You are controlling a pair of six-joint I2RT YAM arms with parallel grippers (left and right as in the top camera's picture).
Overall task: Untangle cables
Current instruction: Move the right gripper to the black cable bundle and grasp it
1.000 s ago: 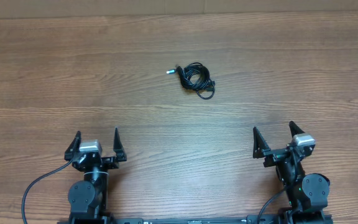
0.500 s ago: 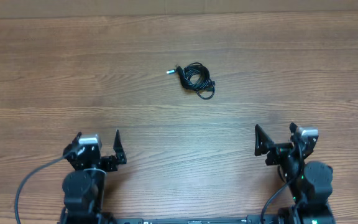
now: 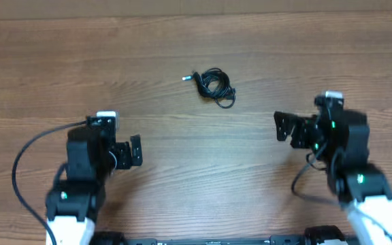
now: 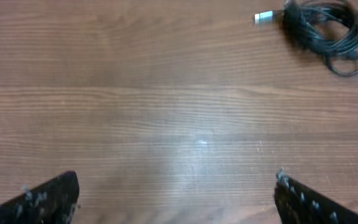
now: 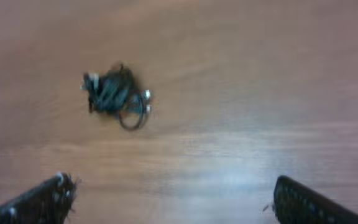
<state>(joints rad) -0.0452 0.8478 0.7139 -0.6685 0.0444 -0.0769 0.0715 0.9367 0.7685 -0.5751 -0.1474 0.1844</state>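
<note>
The cables (image 3: 215, 86) lie as a small knotted black bundle on the wooden table (image 3: 60, 61), with a pale blue-white plug tip (image 3: 186, 79) sticking out to the left. In the left wrist view the cables (image 4: 325, 30) sit at the top right, far ahead of my open left gripper (image 4: 176, 180). They appear blurred in the right wrist view, where the cables (image 5: 114, 96) are up and left of my open right gripper (image 5: 169, 183). Seen from overhead, the left gripper (image 3: 112, 151) and right gripper (image 3: 305, 128) hang on either side, nearer than the bundle, holding nothing.
A thick black wire (image 3: 20, 160) loops beside the left arm. The table's far edge (image 3: 196, 16) runs along the top of the overhead view. Bare wood (image 3: 209, 156) lies between the two arms.
Both arms have moved forward toward the cables. Both grippers stay open. The bundle has not moved.
</note>
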